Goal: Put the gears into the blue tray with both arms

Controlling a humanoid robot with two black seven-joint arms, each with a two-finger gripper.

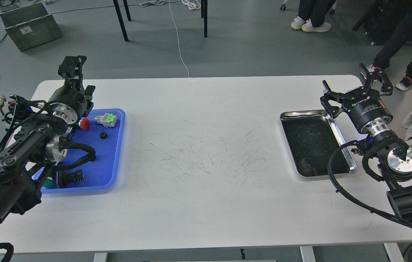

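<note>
The blue tray [109,163] lies at the table's left end. One small black gear [103,135] rests on it near the far right side; my left arm's cable covers the spot just below it. My left gripper [72,66] is raised above the tray's far-left corner and points away from me, dark and seen from behind, so its fingers cannot be told apart. My right gripper [353,84] hovers just beyond the far right corner of the steel tray [302,113], its claws spread wide and nothing between them.
On the blue tray are also a red-capped button [85,123], a grey part with a green top [106,119] and a black part [70,177] near the front. The steel tray's inside is dark. People's legs stand beyond the table's far right.
</note>
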